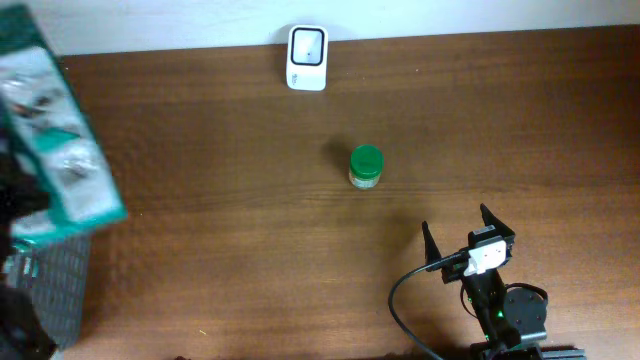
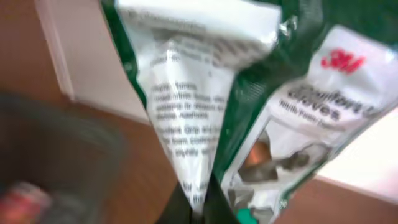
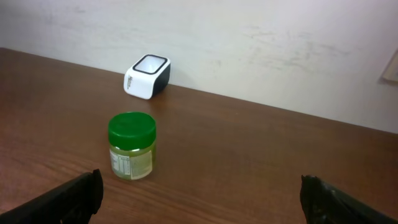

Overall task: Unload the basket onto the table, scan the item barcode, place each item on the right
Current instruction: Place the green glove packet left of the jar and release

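Left pincer clamped on the glove pack, held up over the bench's left end.
A mesh basket sat by it, contents too blurred to tell; the right pincer gaped wide and empty near a green-lidded jar, the scanner at the far edge.

Looks like a mock shop checkout set up in a lab/test rm: plain brown wood counter against a bare white wall, w/ a white desktop barcode scanner at the wall edge, well ahead and left of the right hand. Retail goods around: green-lidded jar near, ahead-left of that hand, printed 3M glove pkt and wire mesh basket far to its left
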